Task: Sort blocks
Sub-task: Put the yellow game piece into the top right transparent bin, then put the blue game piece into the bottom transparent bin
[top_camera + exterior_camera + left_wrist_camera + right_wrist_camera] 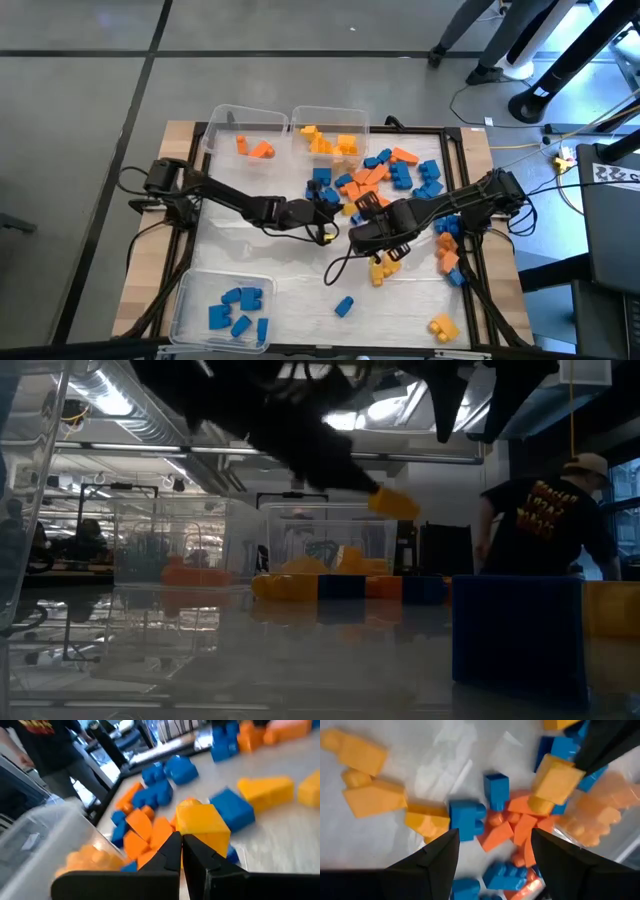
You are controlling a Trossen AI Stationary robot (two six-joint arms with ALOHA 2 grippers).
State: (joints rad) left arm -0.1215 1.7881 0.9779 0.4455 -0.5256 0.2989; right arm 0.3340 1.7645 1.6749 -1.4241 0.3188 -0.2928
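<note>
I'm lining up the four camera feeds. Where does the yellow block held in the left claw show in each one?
High view: yellow block at the left claw tip, mid-table, at the loose pile's edge.
Low view: upper middle, lifted off the table.
Left wrist view: centre, just past the shut fingers.
Right wrist view: upper right, under a dark finger.
Shared landmark: the clear bin of yellow blocks behind it.
</note>
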